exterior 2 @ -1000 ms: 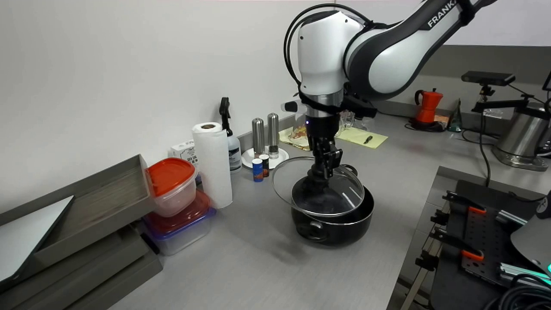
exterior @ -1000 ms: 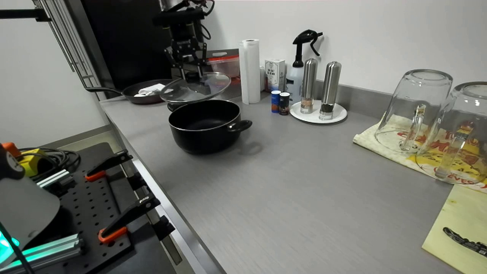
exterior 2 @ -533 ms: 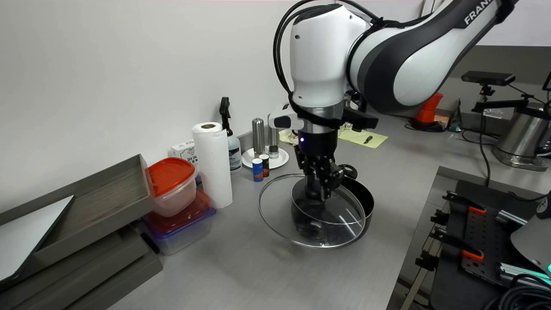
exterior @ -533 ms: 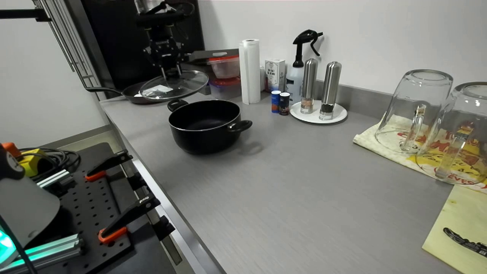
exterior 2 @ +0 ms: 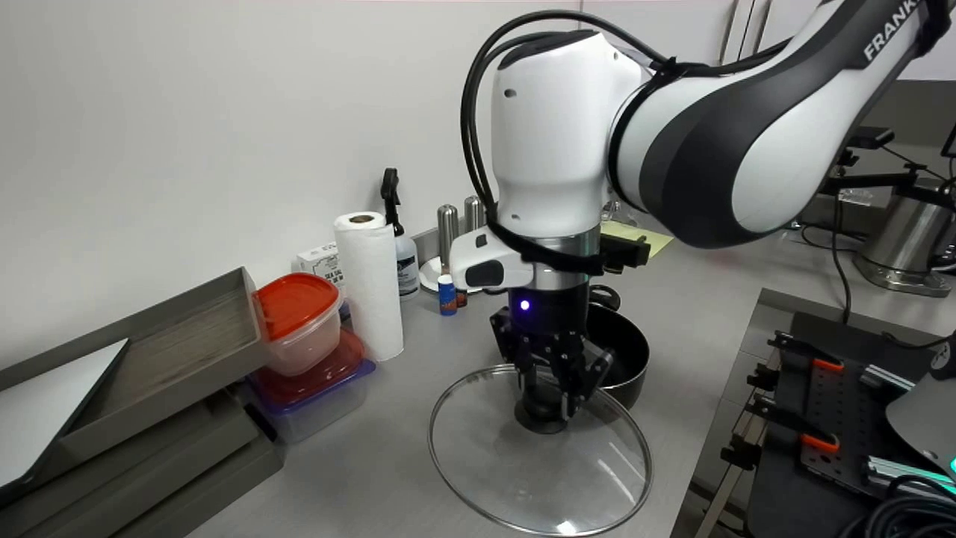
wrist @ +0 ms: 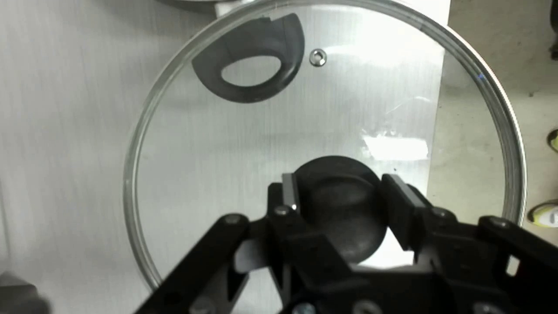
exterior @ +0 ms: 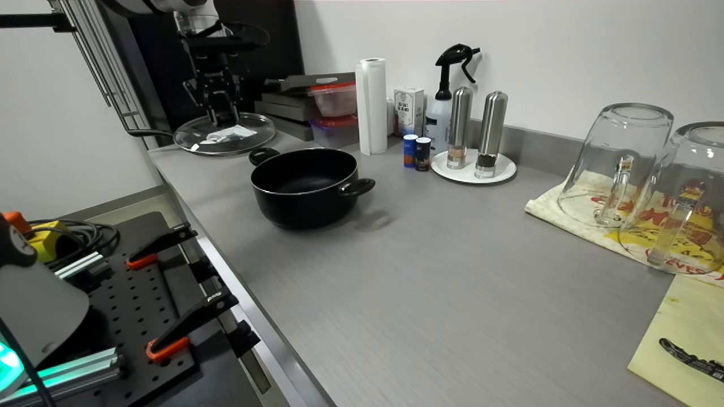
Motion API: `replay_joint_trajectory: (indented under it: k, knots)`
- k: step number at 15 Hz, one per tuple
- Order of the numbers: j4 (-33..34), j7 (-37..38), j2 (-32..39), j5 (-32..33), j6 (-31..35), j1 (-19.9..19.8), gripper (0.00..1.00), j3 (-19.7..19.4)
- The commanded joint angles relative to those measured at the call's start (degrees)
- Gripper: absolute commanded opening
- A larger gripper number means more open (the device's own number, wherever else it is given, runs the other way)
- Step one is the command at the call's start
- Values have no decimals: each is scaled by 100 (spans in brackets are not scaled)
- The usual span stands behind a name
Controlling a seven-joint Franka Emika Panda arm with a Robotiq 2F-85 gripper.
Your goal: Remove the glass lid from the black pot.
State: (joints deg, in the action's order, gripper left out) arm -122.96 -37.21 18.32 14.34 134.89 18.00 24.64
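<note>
I have the glass lid (exterior 2: pixel 541 478) in my grasp, and it is at the bottom of the frame, slightly right of the middle, in an exterior view. In the wrist view, the two fingers (wrist: pixel 288 189) of my gripper (wrist: pixel 342 189) press the black knob (wrist: pixel 343 218) from both sides. The black pot (exterior: pixel 305 203) stands upright and uncovered on the grey counter (exterior: pixel 452 271), left of the centre in an exterior view; in this same frame the lid is to its upper left. The lid does not touch the counter. Through the right part of the lid, the wrist view shows the floor (wrist: pixel 492 39). To the upper right of the pot stands a paper roll (exterior: pixel 371 107).
</note>
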Motion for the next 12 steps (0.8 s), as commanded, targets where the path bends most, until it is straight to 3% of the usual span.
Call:
replay_joint_trajectory:
  k: [1,12]
  knots:
    - [210,-605,328,-286,31,54,25,194]
    - [402,-1421,815,-759,-107,104,25,509]
